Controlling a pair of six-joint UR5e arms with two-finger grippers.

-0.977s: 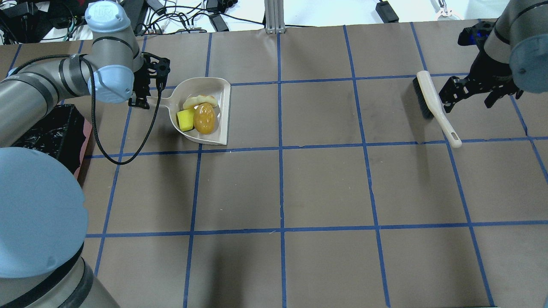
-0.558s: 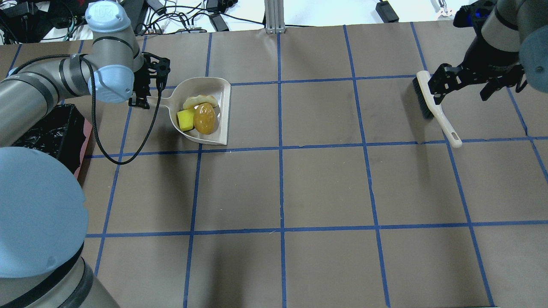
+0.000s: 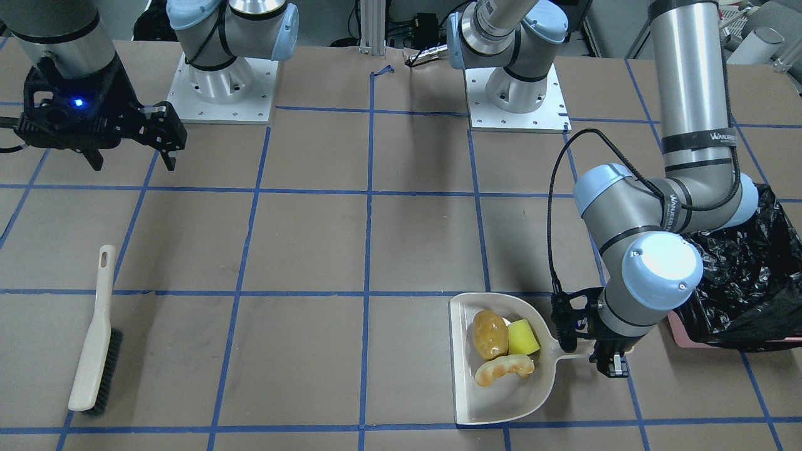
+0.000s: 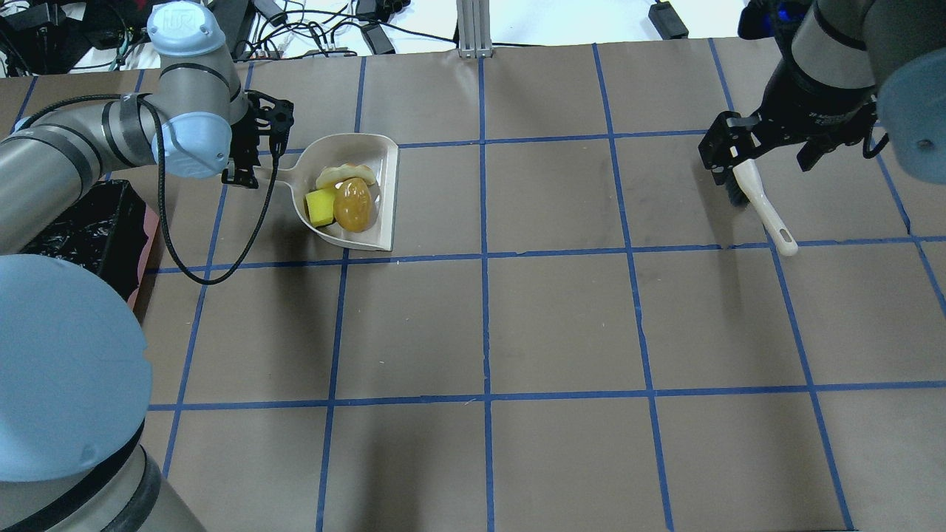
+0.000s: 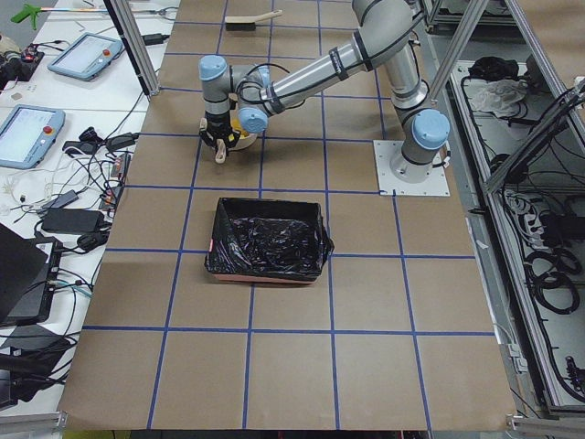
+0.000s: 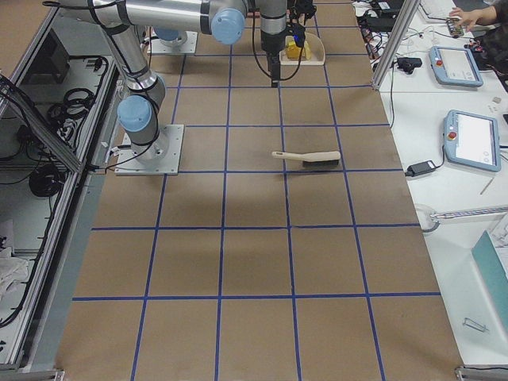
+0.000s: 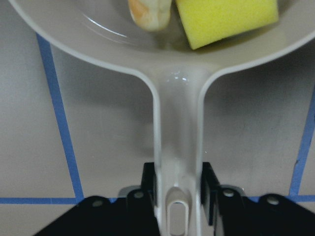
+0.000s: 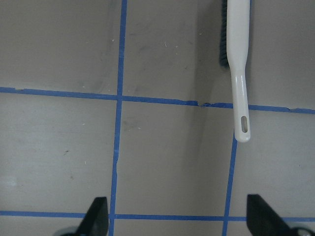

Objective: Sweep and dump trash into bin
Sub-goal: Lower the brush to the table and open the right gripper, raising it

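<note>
Brown gridded tabletop (image 4: 562,325) — trash (image 3: 490,334) heaped in beige dustpan (image 3: 501,407), near bin (image 3: 680,326). Left hand (image 7: 178,187) clamped on stiff handle's end; right hand (image 8: 177,209) spread wide, empty, above brush (image 3: 94,351). Light, glossy, loose pieces — likely to roll; best carried level, then tipped.

The dustpan (image 3: 501,401) is lying on the far left part of the surface (image 4: 562,325), its mouth facing right and its handle pointing left. Inside it, the potato (image 4: 352,205) is sitting nearest the mouth, the wedge block (image 4: 321,207) is touching it on the handle side, and the croissant (image 4: 345,174) is lying just beyond both. The left tool (image 3: 589,352) is gripping the handle's end. The bin (image 5: 270,240) is standing left of and nearer than the dustpan. The brush (image 3: 94,351) is lying on the far right, with the right tool (image 3: 130,149) hanging spread above the surface, apart from it.
</note>
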